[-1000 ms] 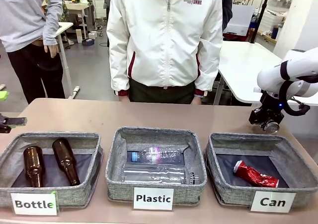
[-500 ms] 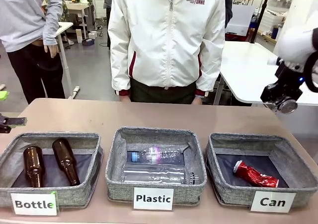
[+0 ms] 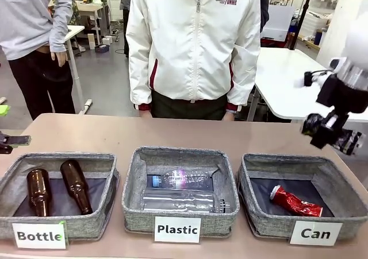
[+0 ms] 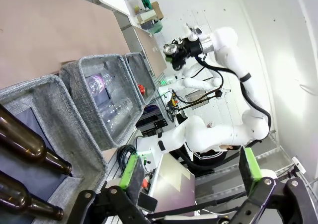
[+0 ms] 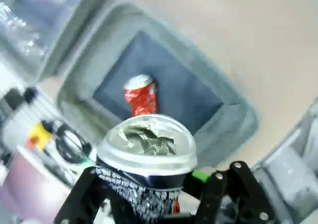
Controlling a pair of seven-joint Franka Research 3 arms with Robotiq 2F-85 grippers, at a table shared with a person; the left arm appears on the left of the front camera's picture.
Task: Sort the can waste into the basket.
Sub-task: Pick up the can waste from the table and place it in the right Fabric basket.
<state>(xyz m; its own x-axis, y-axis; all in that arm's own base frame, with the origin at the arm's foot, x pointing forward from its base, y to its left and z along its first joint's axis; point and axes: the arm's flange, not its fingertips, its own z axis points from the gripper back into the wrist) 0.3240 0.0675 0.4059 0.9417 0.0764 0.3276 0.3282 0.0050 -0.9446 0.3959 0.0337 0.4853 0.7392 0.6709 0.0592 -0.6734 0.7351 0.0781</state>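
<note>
Grey fabric baskets stand in a row along the near edge of the desk [image 3: 86,134] in the front view: one carded "Bottle" [image 3: 57,198] at the left with two brown glass bottles [image 3: 57,189], one carded "Plastic" [image 3: 179,191] in the middle with clear plastic bottles [image 3: 183,190], and the "Can" basket [image 3: 302,197] at the right. A crushed red can [image 3: 295,202] lies on its dark bottom. The right gripper [image 3: 329,134] hangs above that basket's far right corner, blurred.

From the left wrist, the left gripper [image 4: 191,177] stands released, green pads [image 4: 249,165] well apart, nothing between them (the baskets lie off to one side).

From the right wrist, the right gripper [image 5: 156,191] is clenched on a crushed dark can [image 5: 146,157], silver end facing the camera. Beyond it sits the "Can" basket [image 5: 218,129] with the red can [image 5: 141,96] inside.
</note>
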